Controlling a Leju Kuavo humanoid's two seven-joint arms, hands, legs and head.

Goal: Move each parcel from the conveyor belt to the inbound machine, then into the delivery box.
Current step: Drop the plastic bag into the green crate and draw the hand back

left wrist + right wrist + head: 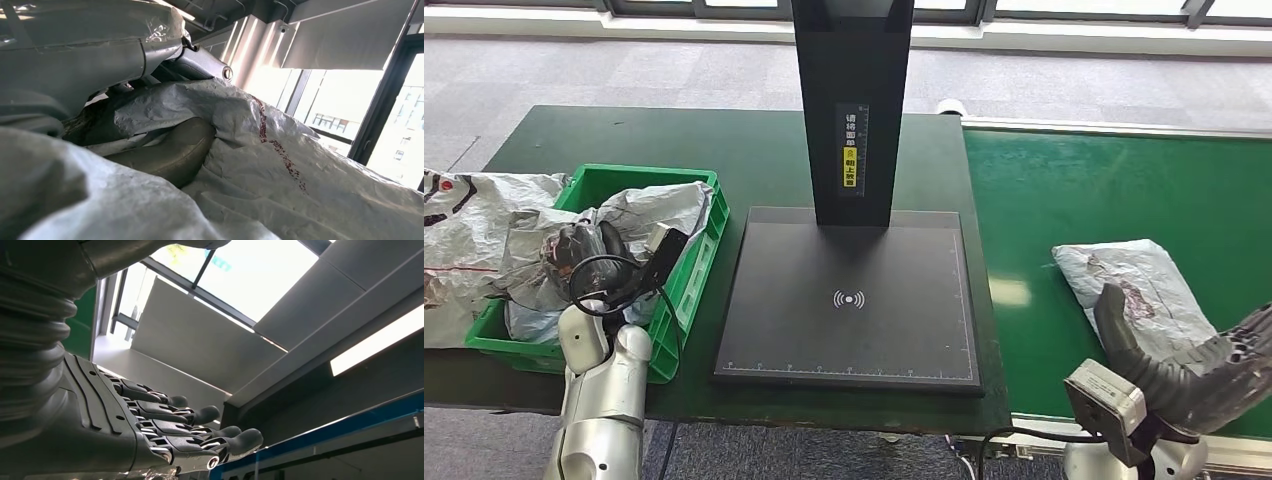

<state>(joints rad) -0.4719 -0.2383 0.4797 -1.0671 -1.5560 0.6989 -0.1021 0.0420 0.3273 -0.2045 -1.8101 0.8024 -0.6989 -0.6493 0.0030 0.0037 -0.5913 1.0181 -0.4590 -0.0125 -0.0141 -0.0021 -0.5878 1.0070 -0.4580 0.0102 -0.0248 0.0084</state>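
Observation:
A grey parcel (1136,272) lies on the green conveyor belt (1114,180) at the right. My right hand (1189,368) rests at the parcel's near edge, thumb raised over it, holding nothing; in the right wrist view its fingers (200,432) stretch out straight. The green delivery box (692,290) at the left holds crumpled grey parcels (649,210). My left hand (596,262) is down inside the box among them. In the left wrist view a fold of parcel (210,107) sits between its thumb (172,152) and fingers. The black inbound machine (849,300) plate is bare.
The machine's black column (854,100) rises at the middle back. Another large grey parcel (464,235) hangs over the box's left side. A dark green table (754,150) carries the box and machine. The table's front edge is close to my body.

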